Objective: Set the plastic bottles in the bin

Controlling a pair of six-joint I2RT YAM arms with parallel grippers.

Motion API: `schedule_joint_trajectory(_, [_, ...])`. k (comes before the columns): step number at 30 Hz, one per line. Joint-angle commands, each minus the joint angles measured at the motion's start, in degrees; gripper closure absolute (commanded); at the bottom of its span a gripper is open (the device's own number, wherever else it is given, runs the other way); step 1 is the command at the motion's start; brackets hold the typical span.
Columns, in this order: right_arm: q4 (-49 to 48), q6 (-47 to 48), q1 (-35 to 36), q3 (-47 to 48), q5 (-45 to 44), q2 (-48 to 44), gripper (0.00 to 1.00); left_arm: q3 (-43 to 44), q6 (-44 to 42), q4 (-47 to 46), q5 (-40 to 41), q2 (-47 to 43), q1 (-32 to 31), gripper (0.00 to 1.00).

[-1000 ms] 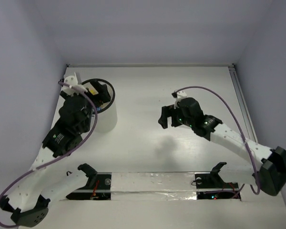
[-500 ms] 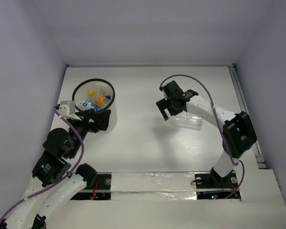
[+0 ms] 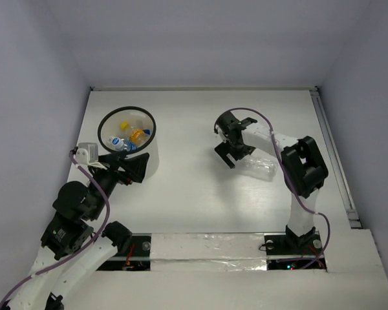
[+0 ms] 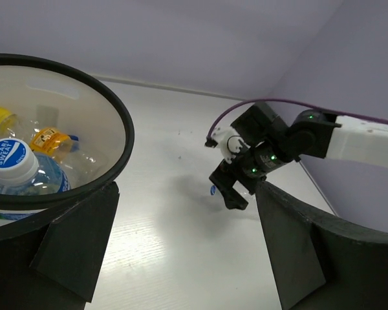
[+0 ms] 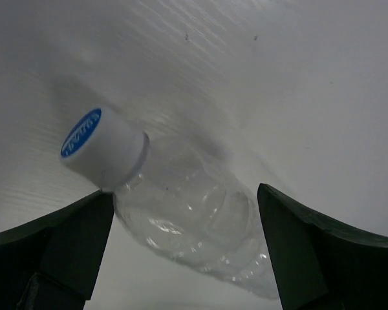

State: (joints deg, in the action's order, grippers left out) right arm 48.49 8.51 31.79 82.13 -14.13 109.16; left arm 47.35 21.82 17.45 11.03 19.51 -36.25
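Right end effector released, straddling clear bottle lying on desk. Left end effector released beside bin, upper left.

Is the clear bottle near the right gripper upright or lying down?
Lying down; the clear bottle rests sideways on the table.

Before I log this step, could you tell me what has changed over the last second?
The left pincer pulled back from over the white translucent black-rimmed bin toward its base, and it is open and empty. The right pincer came down open around the clear plastic bottle with a blue-printed white cap, which lies on its side, not yet gripped. The bin stayed put.
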Motion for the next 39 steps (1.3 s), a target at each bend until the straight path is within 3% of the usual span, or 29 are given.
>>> schedule_joint_trajectory(1, [1.2,1.2,-1.2,1.8,1.6,2.6,0.05,-0.4,-1.3,-2.2,0.8,-1.4,0.0,0.15])
schedule_joint_trajectory(2, [0.9,0.7,-1.2,2.6,1.6,3.5,0.07,-0.5,-1.3,-2.2,1.0,-1.6,0.0,0.15])
schedule_joint_trajectory(6, [1.0,0.0,-1.7,4.4,2.3,4.3,0.40,-0.5,-1.3,-2.2,1.6,-2.2,0.0,0.15])
schedule_joint_trajectory(10, [0.4,-0.9,-1.7,4.4,4.5,1.6,0.58,-0.9,-1.3,-2.5,2.3,-2.7,0.0,0.15])
schedule_joint_trajectory(16, [-3.6,-4.0,-1.7,7.5,11.2,-7.5,0.62,-1.1,-1.2,-3.8,2.2,-2.0,0.0,0.15])
schedule_joint_trajectory(20, [-9.7,-10.4,1.9,12.0,16.1,-14.1,0.61,-0.4,-1.3,-4.9,2.2,-1.4,0.0,0.15])
schedule_joint_trajectory(26, [-34.2,-20.1,11.1,17.5,23.9,-18.6,0.61,2.0,-1.1,-7.1,6.6,-1.8,0.0,0.15])
schedule_joint_trajectory(31, [-56.1,-28.6,13.6,24.6,30.6,-12.8,0.61,1.6,-0.4,-8.0,11.2,-2.8,0.0,0.14])
schedule_joint_trajectory(39, [-66.6,-35.3,18.5,39.1,28.4,3.6,0.60,-1.9,1.5,-9.4,19.8,-8.4,0.0,0.14])
